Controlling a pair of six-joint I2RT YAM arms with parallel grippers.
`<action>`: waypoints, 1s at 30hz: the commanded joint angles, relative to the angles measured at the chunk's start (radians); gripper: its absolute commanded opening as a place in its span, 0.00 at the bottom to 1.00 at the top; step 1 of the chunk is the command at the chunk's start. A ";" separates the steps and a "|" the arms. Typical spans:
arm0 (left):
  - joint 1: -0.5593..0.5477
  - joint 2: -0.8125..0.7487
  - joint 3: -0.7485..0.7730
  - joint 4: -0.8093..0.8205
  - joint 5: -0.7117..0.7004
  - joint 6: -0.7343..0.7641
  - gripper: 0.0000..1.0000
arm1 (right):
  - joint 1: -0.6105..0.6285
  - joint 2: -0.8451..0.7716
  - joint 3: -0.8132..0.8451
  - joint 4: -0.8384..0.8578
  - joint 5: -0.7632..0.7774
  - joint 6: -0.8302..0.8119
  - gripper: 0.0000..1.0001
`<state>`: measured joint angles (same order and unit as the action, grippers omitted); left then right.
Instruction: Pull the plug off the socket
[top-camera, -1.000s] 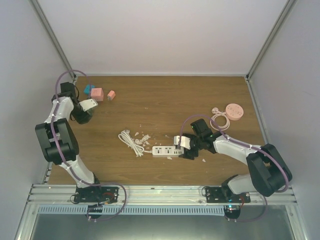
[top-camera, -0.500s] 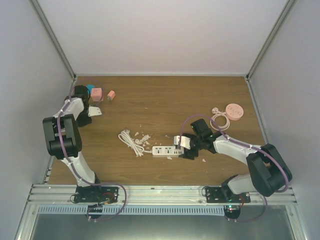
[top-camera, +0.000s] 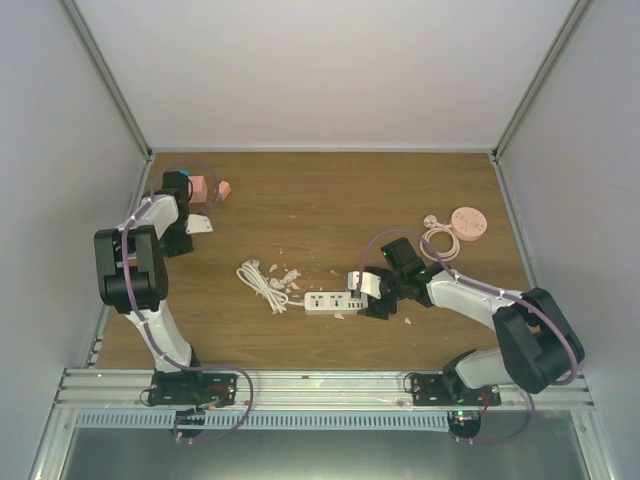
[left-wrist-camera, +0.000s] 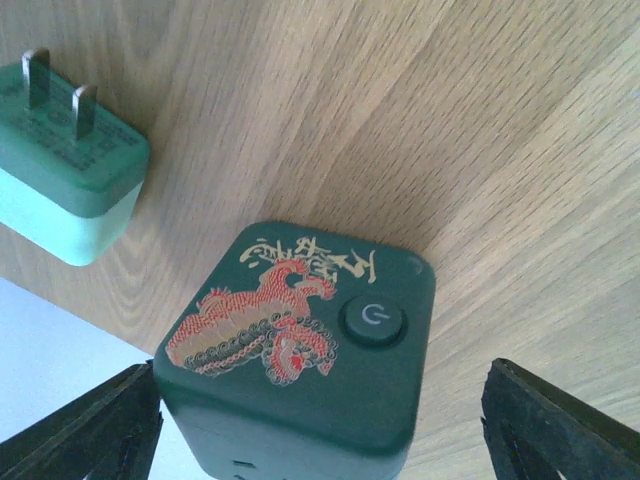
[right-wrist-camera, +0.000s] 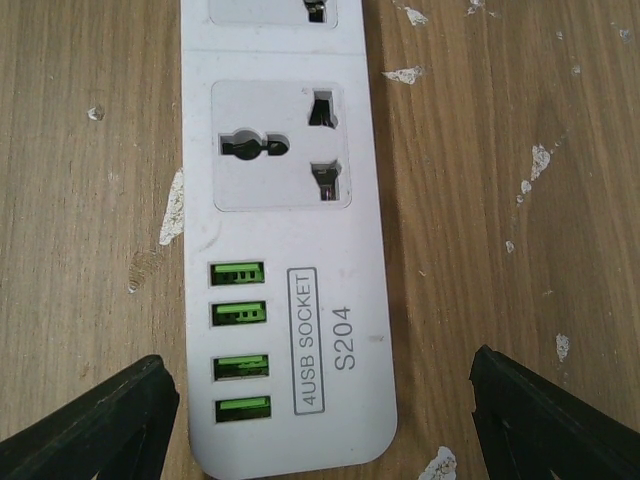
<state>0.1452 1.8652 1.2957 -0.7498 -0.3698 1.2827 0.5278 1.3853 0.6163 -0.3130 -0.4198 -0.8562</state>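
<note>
While both sets of jaws stand apart, the white socket strip (right-wrist-camera: 285, 250) lies with its visible outlets bare.
Printed beside its four green USB ports (right-wrist-camera: 240, 340) is "4USB SOCKET S204", and the right gripper (right-wrist-camera: 320, 425) straddles that end without touching it. Well to the strip's left, toward the back of the worktop (top-camera: 330, 200), the left gripper (left-wrist-camera: 320, 420) hangs over a dark green cube (left-wrist-camera: 300, 350) bearing a red-and-gold dragon, a power-symbol button and gold script, probably too stylised to read. Just beside the cube, apart from it, a mint-green plug (left-wrist-camera: 65, 160) lies with two flat prongs exposed.
</note>
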 joint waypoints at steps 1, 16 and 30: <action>-0.019 -0.024 0.024 -0.030 0.042 -0.017 0.88 | -0.003 -0.015 -0.006 0.014 0.003 0.009 0.81; -0.018 -0.162 0.159 -0.151 0.457 -0.152 0.99 | 0.035 0.016 0.087 -0.042 0.031 0.008 0.79; -0.045 -0.284 0.111 -0.035 0.754 -0.301 0.99 | 0.159 0.165 0.258 -0.196 -0.010 0.000 0.77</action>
<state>0.1131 1.6215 1.4246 -0.8532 0.2775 1.0416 0.6403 1.5124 0.8379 -0.4335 -0.4042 -0.8566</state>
